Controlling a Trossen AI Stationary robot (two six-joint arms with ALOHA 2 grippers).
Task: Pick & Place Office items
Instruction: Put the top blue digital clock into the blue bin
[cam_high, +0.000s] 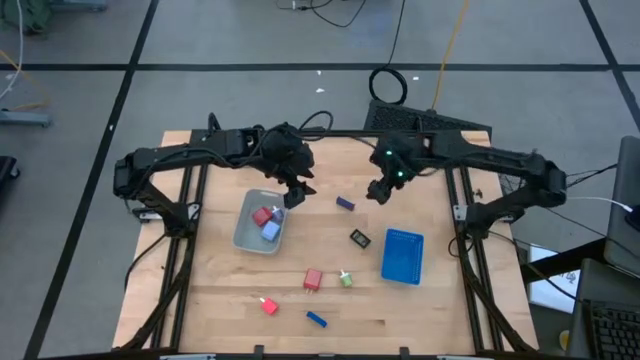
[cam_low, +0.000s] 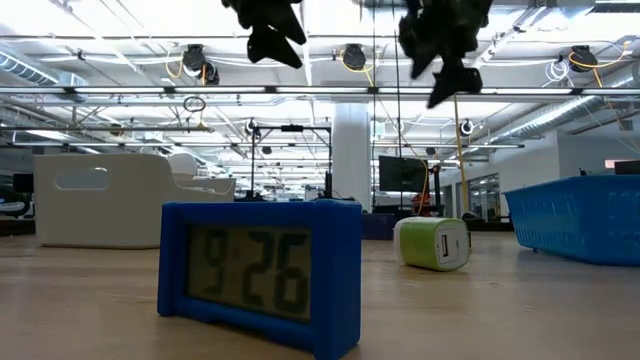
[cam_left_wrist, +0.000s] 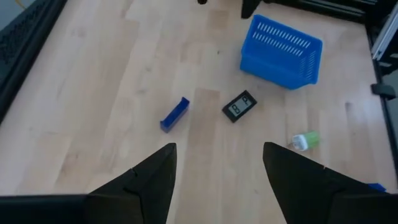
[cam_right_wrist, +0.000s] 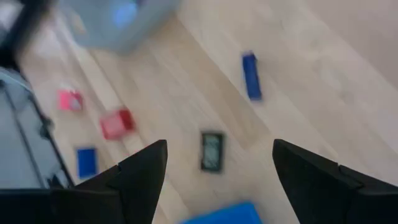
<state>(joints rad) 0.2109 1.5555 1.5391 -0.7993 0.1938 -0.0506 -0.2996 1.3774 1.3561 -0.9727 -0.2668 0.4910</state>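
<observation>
The small blue rectangular plastic block (cam_high: 345, 203) lies bare on the wooden tabletop (cam_high: 220, 290), between my two pincers. My left pincer (cam_high: 297, 194) hangs at its nine o'clock beside the grey tray (cam_high: 246, 232), fingers apart, empty, probably just clear of the sorted pieces. My right pincer (cam_high: 377, 190), at three o'clock, is wide and empty. Only the low view reads the blue clock (cam_low: 259, 272).

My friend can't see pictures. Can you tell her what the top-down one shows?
Two dark robot arms reach over a wooden table, the left end effector beside a grey tray holding a red and a lavender block, the right end effector open over bare wood. A blue tray and small office items lie scattered nearby.
</observation>
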